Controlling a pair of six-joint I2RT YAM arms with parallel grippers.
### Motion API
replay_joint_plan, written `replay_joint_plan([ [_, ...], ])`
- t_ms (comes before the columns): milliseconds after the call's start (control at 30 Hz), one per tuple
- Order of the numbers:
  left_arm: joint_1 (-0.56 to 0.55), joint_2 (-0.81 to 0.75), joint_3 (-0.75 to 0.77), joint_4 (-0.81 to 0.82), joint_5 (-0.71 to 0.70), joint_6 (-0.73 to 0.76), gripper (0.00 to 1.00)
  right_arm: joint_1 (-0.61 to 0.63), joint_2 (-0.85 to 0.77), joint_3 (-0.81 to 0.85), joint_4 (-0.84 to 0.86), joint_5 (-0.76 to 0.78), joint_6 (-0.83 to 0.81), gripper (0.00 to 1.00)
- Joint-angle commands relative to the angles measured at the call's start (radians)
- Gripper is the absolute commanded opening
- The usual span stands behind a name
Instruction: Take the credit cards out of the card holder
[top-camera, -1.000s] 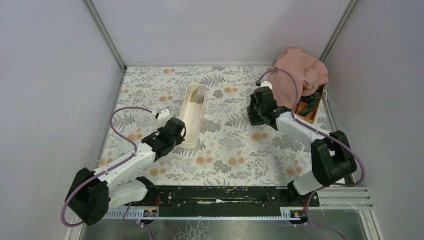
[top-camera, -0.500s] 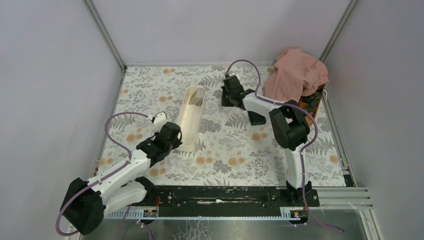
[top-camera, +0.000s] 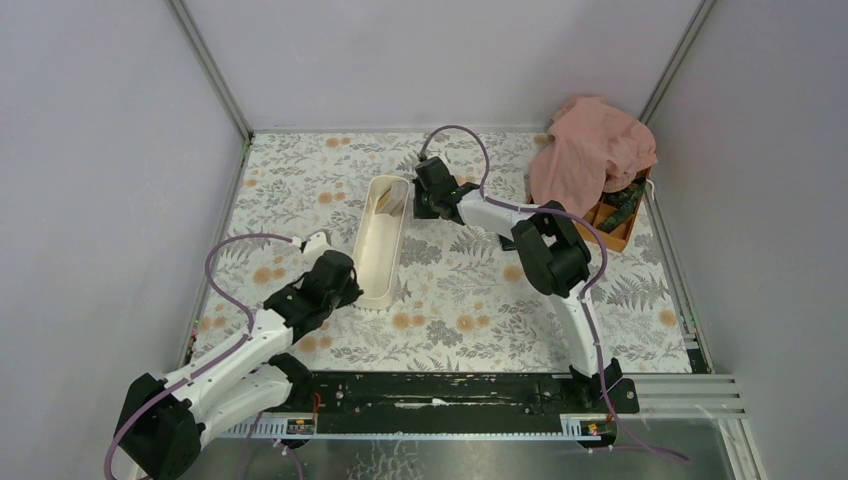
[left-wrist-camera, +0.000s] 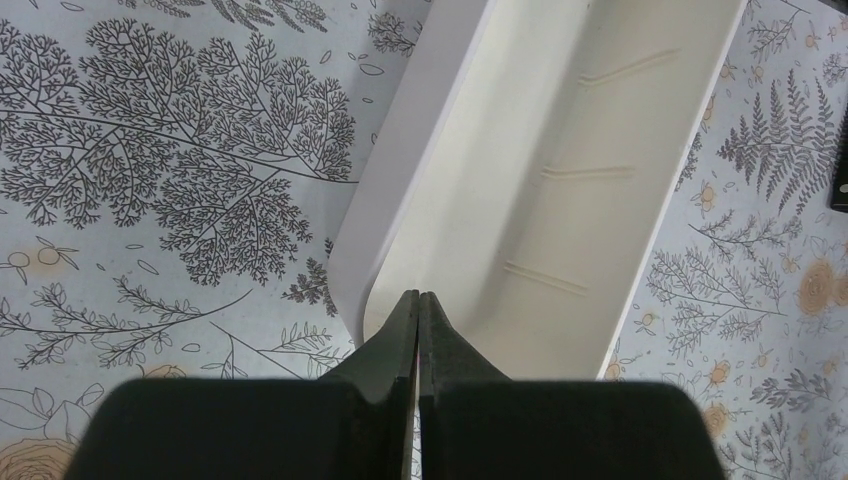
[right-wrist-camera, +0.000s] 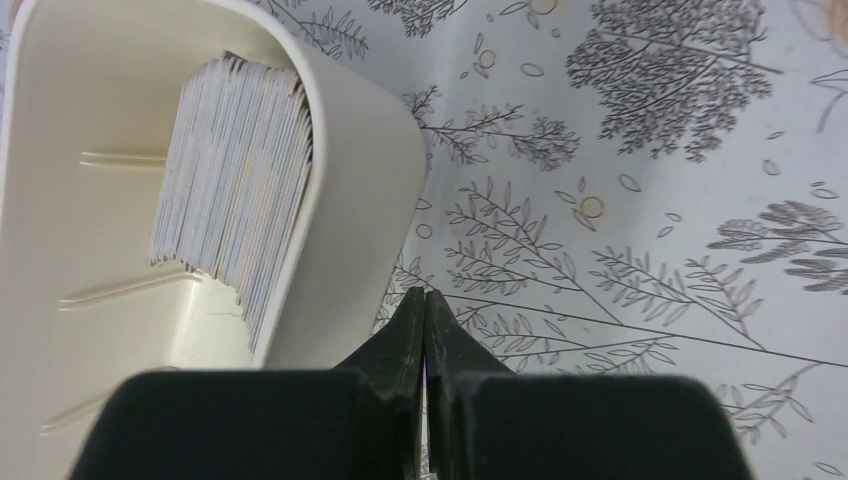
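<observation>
Grey plain walls with metal corner posts close the work space on three sides, and a tablecloth (top-camera: 460, 300) printed with grey ferns and orange flowers covers the table. Near the middle of it lies the long white oblong plastic tray (top-camera: 372, 262), which I take as the landmark.

A leaning stack of thin pale cards (right-wrist-camera: 235, 190) stands on edge in the far end of this tray, and the rest of the tray is bare. I therefore judge that the task is well advanced or perhaps finished. The small black card holder does not show clearly in any view. It may be hidden under the right arm, to the right of the tray, so I cannot tell if cards remain in it.

The left gripper (left-wrist-camera: 418, 300) is at the near end of the tray, its tips pressed together over the rim and holding nothing. The right gripper (right-wrist-camera: 425, 295) is just right of the tray's far end, above the cloth, also closed and empty.

Far to the right of the tray, a crumpled pink cloth (top-camera: 590, 145) lies over an orange compartment box (top-camera: 622, 222).
</observation>
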Motion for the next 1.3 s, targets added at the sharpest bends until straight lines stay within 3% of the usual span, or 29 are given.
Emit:
replay_joint_plan([
  [0,0.004,-0.008,-0.033,-0.077,0.038,-0.013,0.0,0.022,0.018,0.045,0.038,-0.047,0.043,0.0],
  [533,0.0,-0.076,-0.031,-0.117,0.032,-0.032,0.0,0.06,0.042,0.044,0.114,-0.114,0.073,0.0],
  [833,-0.027,-0.177,0.035,-0.155,-0.041,-0.041,0.0,0.045,-0.134,-0.09,0.113,0.005,-0.006,0.0],
  [1100,-0.044,-0.11,0.193,-0.083,-0.097,0.045,0.25,-0.054,-0.385,-0.245,0.046,0.094,-0.061,0.0],
  [1200,-0.067,-0.009,0.255,0.01,-0.084,0.082,0.32,-0.121,-0.489,-0.344,0.038,0.083,-0.07,0.17],
  [1267,-0.104,0.073,0.314,0.054,-0.108,0.108,0.35,-0.171,-0.56,-0.422,0.047,0.049,-0.062,0.43],
])
